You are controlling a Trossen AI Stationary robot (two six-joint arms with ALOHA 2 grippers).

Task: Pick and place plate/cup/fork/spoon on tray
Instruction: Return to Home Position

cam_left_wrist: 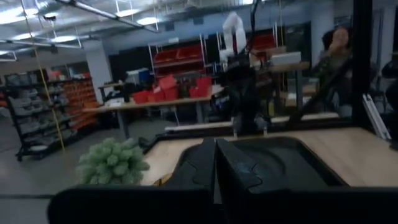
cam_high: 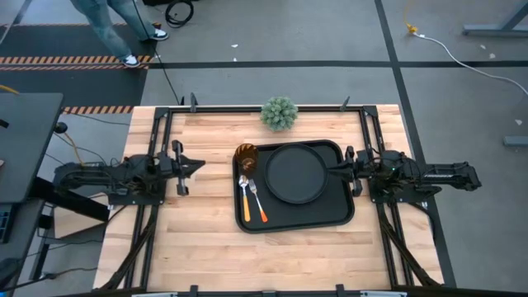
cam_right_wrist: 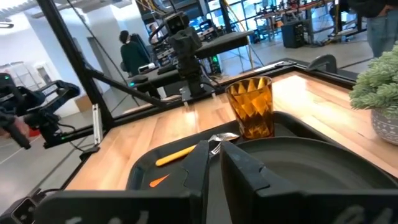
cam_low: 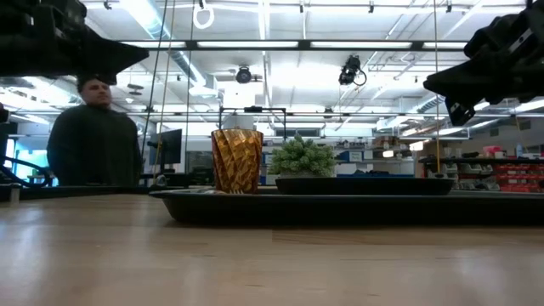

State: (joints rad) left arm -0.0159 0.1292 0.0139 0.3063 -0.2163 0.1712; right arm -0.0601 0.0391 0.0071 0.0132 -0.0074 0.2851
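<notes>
The black rectangular tray (cam_high: pixel 294 216) lies on the table's middle right. On it the round black plate (cam_high: pixel 295 173) lies flat, the amber cup (cam_high: pixel 247 154) stands upright at the tray's far left corner, and the spoon (cam_high: pixel 243 191) and fork (cam_high: pixel 258 200) lie side by side along its left part. In the right wrist view the cup (cam_right_wrist: pixel 250 106), plate (cam_right_wrist: pixel 311 162), spoon handle (cam_right_wrist: pixel 175 154) and fork handle (cam_right_wrist: pixel 159 180) show. My left gripper (cam_high: pixel 200 165) is shut and empty, left of the tray. My right gripper (cam_high: pixel 332 171) is slightly open and empty above the tray's right rim.
A small green potted plant (cam_high: pixel 280 113) stands at the table's far edge, just behind the tray. A person (cam_low: pixel 93 132) stands beyond the table. Bare wood lies in front of the tray and to its left.
</notes>
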